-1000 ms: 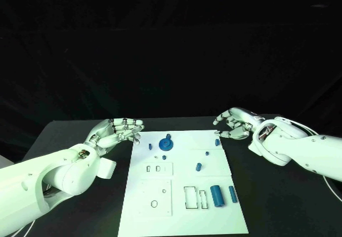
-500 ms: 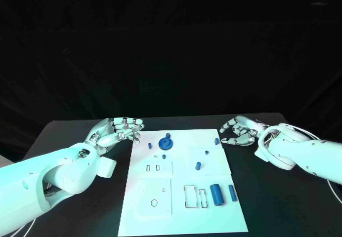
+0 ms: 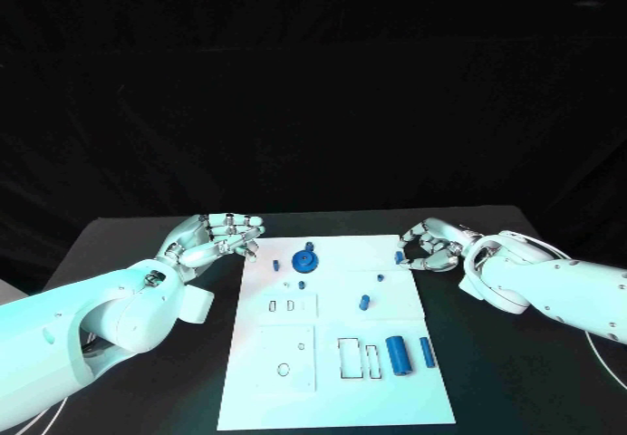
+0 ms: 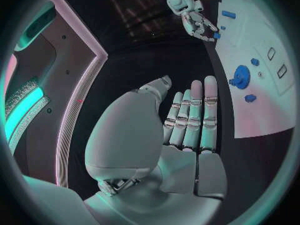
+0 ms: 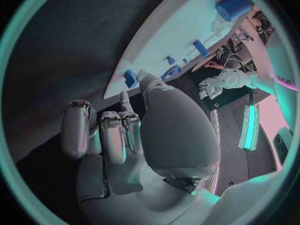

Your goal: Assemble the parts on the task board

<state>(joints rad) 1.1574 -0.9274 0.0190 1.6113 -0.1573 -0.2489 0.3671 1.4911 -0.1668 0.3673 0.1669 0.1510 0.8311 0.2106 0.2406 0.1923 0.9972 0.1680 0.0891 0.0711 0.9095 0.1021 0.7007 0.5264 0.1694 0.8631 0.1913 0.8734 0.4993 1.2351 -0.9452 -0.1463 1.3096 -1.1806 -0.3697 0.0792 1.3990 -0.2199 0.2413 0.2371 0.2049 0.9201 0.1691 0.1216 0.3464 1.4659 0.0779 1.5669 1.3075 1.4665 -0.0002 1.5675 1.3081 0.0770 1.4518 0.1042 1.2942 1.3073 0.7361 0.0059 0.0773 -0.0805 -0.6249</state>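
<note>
Since before — right robot hand [image 3: 429, 245] nearer task board [image 3: 334, 381]

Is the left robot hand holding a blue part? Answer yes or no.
No. In the left wrist view the left robot hand has its fingers straight and bare, off the edge of the task board.

Task board [image 3: 333, 362]: white, smooth, matt plate. Parts [image 3: 397, 356]: blue, plastic-looking, slight sheen. Table [image 3: 523, 381]: black, matt. Both hands, left hand [image 3: 218, 237] and right hand [image 3: 431, 245]: silvery metal look, satin finish. Arm shells [image 3: 79, 317]: glossy white plastic.
</note>
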